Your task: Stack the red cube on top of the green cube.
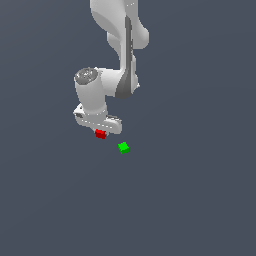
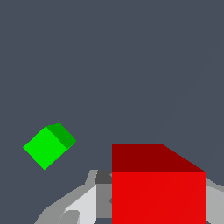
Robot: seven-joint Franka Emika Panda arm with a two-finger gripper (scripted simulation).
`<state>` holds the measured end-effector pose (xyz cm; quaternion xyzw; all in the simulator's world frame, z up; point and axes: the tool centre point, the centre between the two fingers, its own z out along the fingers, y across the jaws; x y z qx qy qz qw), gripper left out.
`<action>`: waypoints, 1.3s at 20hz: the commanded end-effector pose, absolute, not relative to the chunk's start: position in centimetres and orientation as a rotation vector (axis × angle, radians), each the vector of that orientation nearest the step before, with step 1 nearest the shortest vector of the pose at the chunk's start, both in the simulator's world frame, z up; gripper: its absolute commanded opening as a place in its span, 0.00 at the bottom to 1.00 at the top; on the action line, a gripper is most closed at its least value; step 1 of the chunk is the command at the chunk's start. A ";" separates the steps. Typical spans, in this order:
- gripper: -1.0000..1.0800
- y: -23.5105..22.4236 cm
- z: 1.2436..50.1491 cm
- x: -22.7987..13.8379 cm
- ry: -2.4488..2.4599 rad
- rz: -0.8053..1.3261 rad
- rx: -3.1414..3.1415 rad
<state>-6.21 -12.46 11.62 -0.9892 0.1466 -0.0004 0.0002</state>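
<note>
The red cube (image 1: 100, 134) sits right under the white hand of my gripper (image 1: 101, 133), between its fingers. In the wrist view the red cube (image 2: 158, 188) fills the space between the grey fingers (image 2: 70, 205), which press against its sides. The green cube (image 1: 123, 147) lies on the flat grey floor, a short way toward the exterior view's right of the red cube and nearer the camera. In the wrist view the green cube (image 2: 48, 145) shows apart from the gripper, turned at an angle. Whether the red cube is off the floor I cannot tell.
The white arm (image 1: 120, 45) rises from the gripper toward the top of the exterior view. A plain dark grey floor (image 1: 190, 200) spreads all around the two cubes.
</note>
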 end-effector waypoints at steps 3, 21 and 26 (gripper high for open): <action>0.00 -12.3 11.5 -6.2 0.461 -0.001 -3.108; 0.00 -2.8 6.7 -3.4 0.460 0.000 -3.107; 0.96 -2.5 6.5 -3.3 0.460 0.000 -3.107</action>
